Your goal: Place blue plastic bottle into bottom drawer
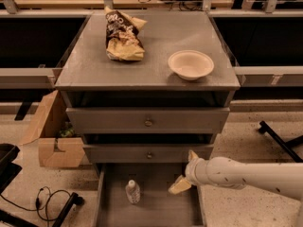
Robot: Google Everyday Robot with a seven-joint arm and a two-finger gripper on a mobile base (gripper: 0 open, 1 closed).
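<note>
Camera view is showing one blue plastic bottle (133,192) standing in one bottom drawer (158,208); one gripper (185,170), jaws spread, is hovering at the bottle's three o'clock.

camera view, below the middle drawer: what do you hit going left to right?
cardboard box → bottle, upright in the bottom drawer → gripper, open, at the drawer's right side.
</note>
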